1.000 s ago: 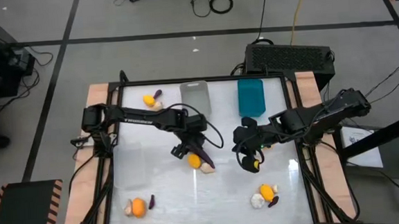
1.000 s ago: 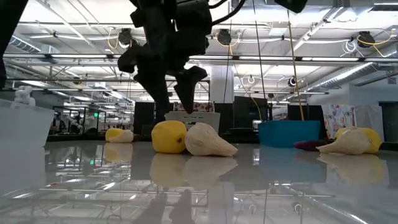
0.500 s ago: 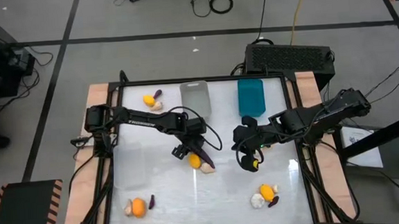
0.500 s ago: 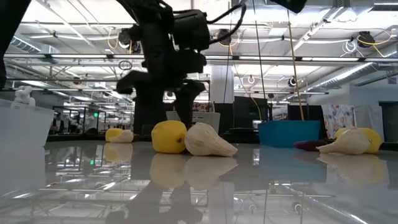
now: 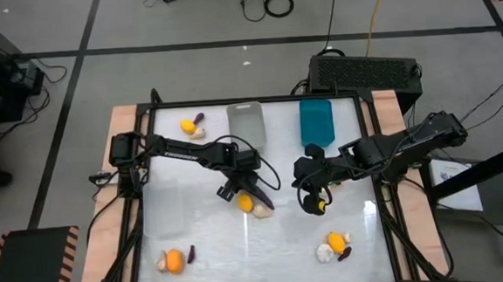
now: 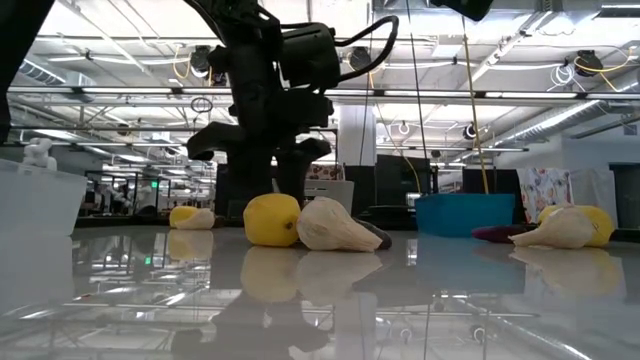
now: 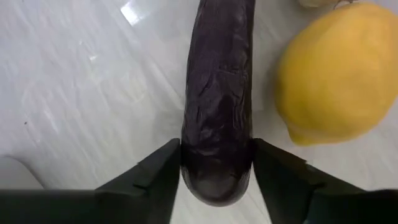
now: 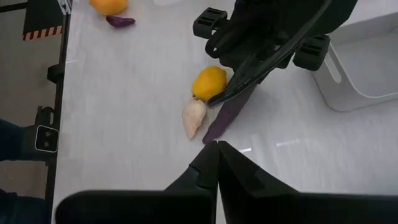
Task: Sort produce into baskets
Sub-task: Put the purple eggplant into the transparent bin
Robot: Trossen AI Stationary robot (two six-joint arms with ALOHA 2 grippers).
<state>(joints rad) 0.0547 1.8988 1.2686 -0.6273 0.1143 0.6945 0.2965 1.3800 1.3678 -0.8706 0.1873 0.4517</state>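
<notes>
The white table carries 3 baskets: a teal-blue bin and a light grey bin side by side at the far edge, and a clear bin on the left side, hard to make out from above. The left arm reaches to mid-table, where the left gripper is clamped on one end of a dark purple eggplant, its 2 fingers pressing either side. The eggplant lies on the table, touching or just beside a yellow lemon and a cream garlic bulb. The right gripper hangs right of centre with its fingers pressed together; I cannot tell if the small yellow spot at its tip is something it holds. Other clusters of produce sit at the far left, near left and near right.
</notes>
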